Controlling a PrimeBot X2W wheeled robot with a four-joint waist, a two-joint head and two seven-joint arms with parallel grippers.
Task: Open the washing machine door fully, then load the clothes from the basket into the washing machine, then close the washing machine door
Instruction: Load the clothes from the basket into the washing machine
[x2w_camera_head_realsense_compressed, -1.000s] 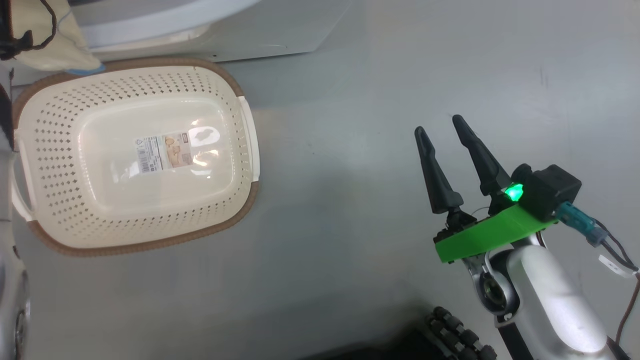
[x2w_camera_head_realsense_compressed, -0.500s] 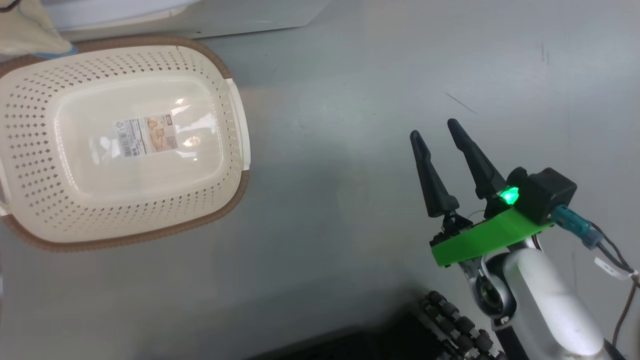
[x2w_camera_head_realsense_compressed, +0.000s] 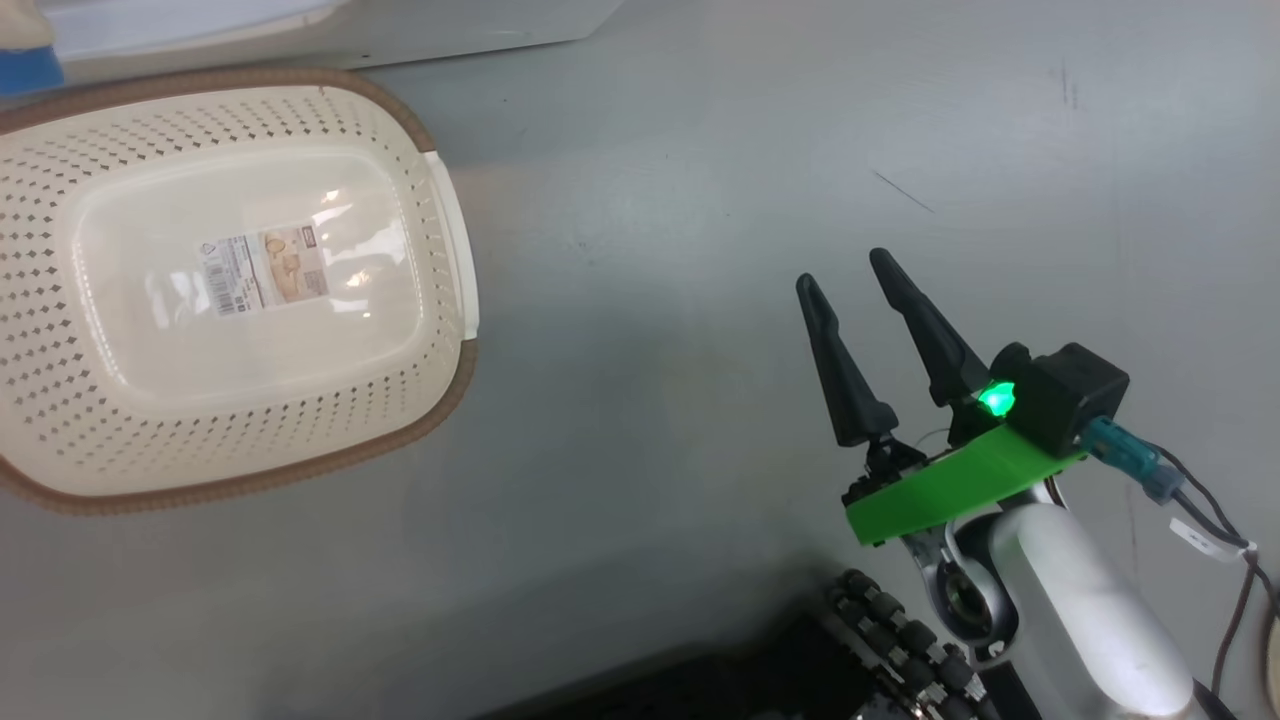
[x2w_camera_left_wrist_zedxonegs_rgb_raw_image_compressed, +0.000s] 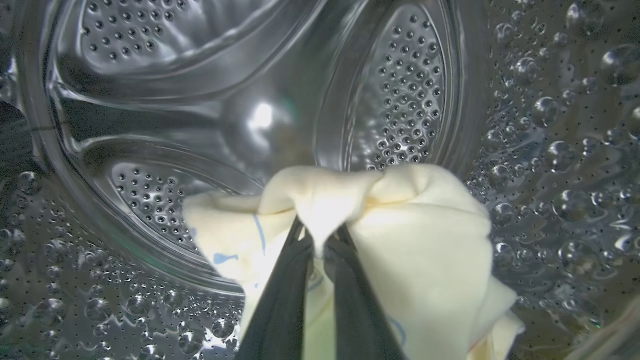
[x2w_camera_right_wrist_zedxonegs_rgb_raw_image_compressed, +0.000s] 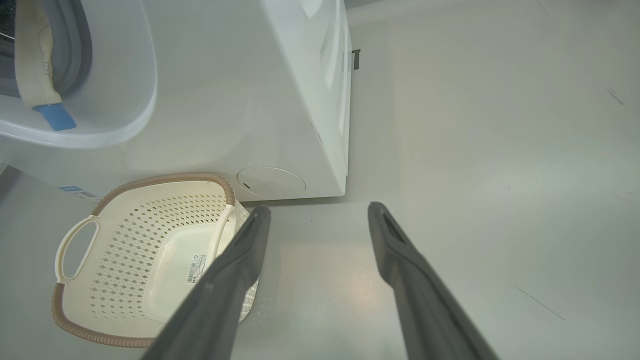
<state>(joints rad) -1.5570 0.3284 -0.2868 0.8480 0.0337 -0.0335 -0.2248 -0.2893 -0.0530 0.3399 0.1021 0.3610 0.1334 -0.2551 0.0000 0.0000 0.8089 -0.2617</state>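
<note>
Inside the washing machine's steel drum (x2w_camera_left_wrist_zedxonegs_rgb_raw_image_compressed: 400, 90), the left hand (x2w_camera_left_wrist_zedxonegs_rgb_raw_image_compressed: 320, 234) is nearly closed. Its two dark fingers (x2w_camera_left_wrist_zedxonegs_rgb_raw_image_compressed: 285, 300) pinch a fold of the clothes (x2w_camera_left_wrist_zedxonegs_rgb_raw_image_compressed: 425, 250), a soft cream-yellow bundle with thin blue marks. The bundle bulges around and above the fingertips and spreads to the right in the left wrist view. It hangs in front of the drum's perforated back wall and its dimpled side.

On the grey floor (x2w_camera_head_realsense_compressed: 650, 250), the basket (x2w_camera_head_realsense_compressed: 440, 390) sits at the left of the head view. Its bare cream bottom shows a label (x2w_camera_head_realsense_compressed: 265, 270). In the right wrist view the basket stands just in front of the washing machine (x2w_camera_right_wrist_zedxonegs_rgb_raw_image_compressed: 225, 100), near the round cover (x2w_camera_right_wrist_zedxonegs_rgb_raw_image_compressed: 270, 181) at the lower corner of the machine's white front. At the top left of that view, a cream strip (x2w_camera_right_wrist_zedxonegs_rgb_raw_image_compressed: 30, 60) with a blue end hangs over the grey gasket (x2w_camera_right_wrist_zedxonegs_rgb_raw_image_compressed: 75, 45) of the opening.

Well apart from the basket, the right hand (x2w_camera_head_realsense_compressed: 845, 272) hovers over bare floor at the lower right of the head view. Its fingers are spread wide and hold nothing. A green light glows on its mount (x2w_camera_head_realsense_compressed: 950, 485).
</note>
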